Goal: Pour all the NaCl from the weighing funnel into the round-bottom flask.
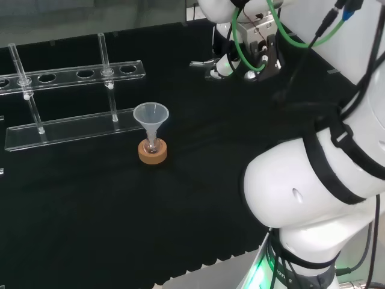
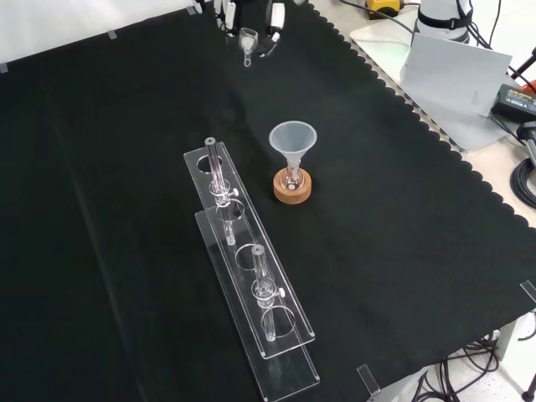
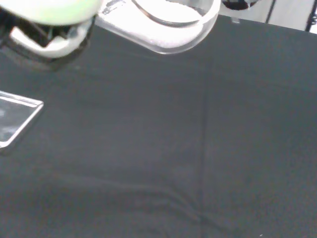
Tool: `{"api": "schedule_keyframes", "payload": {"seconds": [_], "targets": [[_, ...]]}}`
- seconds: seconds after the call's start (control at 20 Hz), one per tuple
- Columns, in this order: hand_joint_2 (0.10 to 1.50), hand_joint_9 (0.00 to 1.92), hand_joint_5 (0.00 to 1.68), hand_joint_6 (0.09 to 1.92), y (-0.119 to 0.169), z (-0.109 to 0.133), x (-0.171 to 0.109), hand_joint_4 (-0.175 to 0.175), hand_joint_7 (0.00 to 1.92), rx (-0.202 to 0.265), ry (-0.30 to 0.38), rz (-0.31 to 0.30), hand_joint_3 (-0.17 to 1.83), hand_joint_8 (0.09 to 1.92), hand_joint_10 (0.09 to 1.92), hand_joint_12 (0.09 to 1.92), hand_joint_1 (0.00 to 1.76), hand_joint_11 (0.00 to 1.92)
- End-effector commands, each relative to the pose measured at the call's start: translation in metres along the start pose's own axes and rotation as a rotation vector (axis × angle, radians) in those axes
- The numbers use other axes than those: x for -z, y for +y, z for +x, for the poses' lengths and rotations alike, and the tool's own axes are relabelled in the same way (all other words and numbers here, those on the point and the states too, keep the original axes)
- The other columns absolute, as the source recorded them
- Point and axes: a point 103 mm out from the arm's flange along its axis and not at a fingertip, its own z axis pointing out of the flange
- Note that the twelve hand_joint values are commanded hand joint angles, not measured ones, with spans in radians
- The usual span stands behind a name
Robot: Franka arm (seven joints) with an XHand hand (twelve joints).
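A small round-bottom flask (image 1: pixel 152 145) (image 2: pixel 291 176) stands on a cork ring (image 1: pixel 153 153) (image 2: pixel 292 188) mid-cloth, with a clear plastic funnel (image 1: pixel 150 114) (image 2: pixel 293 136) set in its neck. The hand (image 1: pixel 225 62) (image 2: pixel 272 18) is raised over the cloth's far side in the front view, well away from the flask. Its fingers are curled on a clear weighing funnel (image 1: pixel 201 63) (image 2: pixel 248 39). In the wrist view the weighing funnel (image 3: pixel 173 25) holds white powder beside a blurred white finger (image 3: pixel 49 42).
A clear acrylic tube rack (image 1: pixel 66 129) (image 2: pixel 243 268) with two clear support posts stands left of the flask in both the head and front views; its corner (image 3: pixel 15 119) shows in the wrist view. The arm's white links (image 1: pixel 313 180) rise at the head view's right.
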Motion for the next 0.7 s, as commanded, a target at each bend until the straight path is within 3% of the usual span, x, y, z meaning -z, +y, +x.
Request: {"api": "schedule_keyframes", "payload": {"seconds": [0.05,0.25,0.7], "targets": [[0.48,1.32,1.52,0.28,-0.022,0.033,0.006,0.175,1.73,0.029,0.004,0.012,0.83,0.24,0.23,1.51,1.17,0.17],[0.48,1.32,1.52,0.28,-0.021,0.053,0.008,0.175,1.73,0.022,-0.003,0.015,0.83,0.23,0.23,1.51,1.17,0.17],[0.49,1.32,1.52,0.28,0.003,0.066,-0.022,0.175,1.73,0.112,-0.059,0.081,0.82,0.23,0.23,1.51,1.17,0.17]]}}
